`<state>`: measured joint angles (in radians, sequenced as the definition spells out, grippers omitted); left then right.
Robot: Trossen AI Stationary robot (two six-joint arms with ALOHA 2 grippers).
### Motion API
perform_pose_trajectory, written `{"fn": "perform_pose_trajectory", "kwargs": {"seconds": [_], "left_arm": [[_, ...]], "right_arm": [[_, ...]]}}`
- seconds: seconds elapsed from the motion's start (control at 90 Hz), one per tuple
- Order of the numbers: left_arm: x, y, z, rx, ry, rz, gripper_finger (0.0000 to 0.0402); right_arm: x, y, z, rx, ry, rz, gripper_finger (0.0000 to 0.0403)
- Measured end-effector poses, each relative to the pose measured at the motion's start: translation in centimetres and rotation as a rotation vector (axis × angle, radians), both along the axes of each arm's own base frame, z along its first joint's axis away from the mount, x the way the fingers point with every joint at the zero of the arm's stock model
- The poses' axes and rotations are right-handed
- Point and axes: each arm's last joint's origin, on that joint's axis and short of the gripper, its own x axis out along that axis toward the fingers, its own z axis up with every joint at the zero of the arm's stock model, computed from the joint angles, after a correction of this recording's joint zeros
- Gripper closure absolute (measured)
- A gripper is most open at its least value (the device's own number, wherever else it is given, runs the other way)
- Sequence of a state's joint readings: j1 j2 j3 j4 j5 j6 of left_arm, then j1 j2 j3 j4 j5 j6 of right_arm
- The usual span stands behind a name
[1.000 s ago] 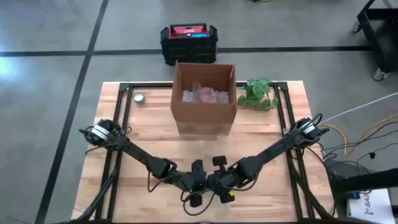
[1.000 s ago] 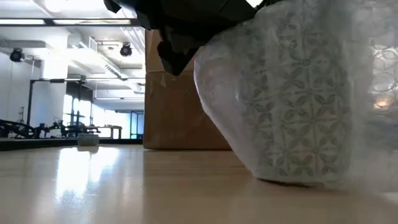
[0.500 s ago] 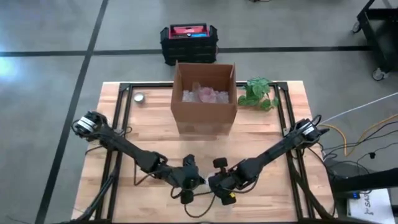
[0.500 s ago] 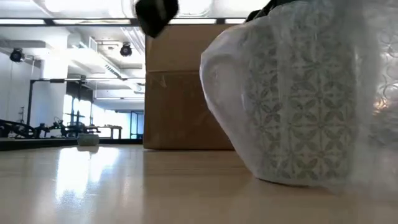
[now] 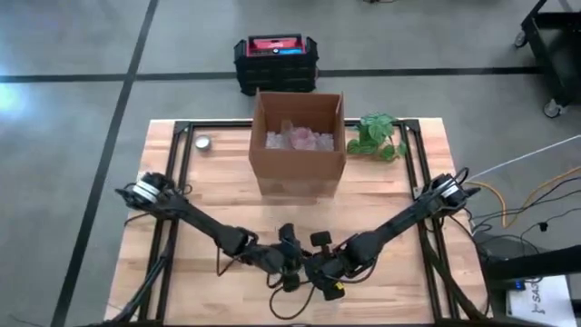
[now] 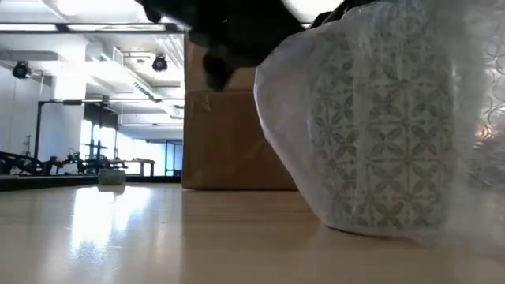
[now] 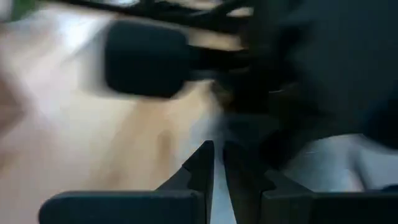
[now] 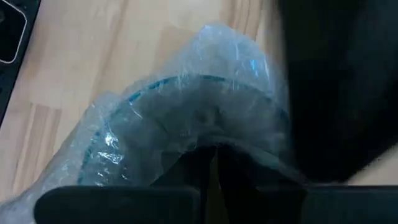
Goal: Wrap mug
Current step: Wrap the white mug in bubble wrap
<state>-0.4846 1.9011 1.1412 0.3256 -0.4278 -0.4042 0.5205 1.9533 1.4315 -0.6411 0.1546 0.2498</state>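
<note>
The mug (image 6: 379, 126) stands at the table's (image 5: 427, 163) near edge, already covered in bubble wrap (image 8: 186, 118). My right gripper (image 8: 214, 155) pinches the wrap; my left gripper (image 7: 217, 165) is pressed together beside it. Tucking loose ends remains, I judge.

Grey concrete floor (image 5: 82, 54) with dark lines; bright ceiling lights (image 6: 102, 28), perhaps windows beyond.

Dark lettering on the white box at the lower right.
</note>
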Motion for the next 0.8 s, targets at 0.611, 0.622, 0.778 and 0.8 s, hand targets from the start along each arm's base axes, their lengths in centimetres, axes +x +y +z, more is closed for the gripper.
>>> {"fn": "perform_pose_trajectory", "kwargs": {"seconds": [0.611,0.622,0.778,0.8], "left_arm": [[0.4,-0.1,-1.4,0.012,0.035,-0.014,0.0379],[0.4,-0.1,-1.4,0.012,0.035,-0.014,0.0379],[0.4,-0.1,-1.5,0.01,0.032,-0.014,0.0379],[0.4,-0.1,-1.5,0.011,0.032,-0.014,0.0379]], "right_arm": [[-2.0,-0.9,5.9,0.078,-0.065,-0.014,0.0384],[-2.1,-0.9,6.0,0.078,-0.064,-0.014,0.0384],[-1.9,-1.3,6.2,0.028,-0.105,-0.056,0.0384],[-1.7,-1.3,6.0,0.026,-0.105,-0.058,0.0384]]}}
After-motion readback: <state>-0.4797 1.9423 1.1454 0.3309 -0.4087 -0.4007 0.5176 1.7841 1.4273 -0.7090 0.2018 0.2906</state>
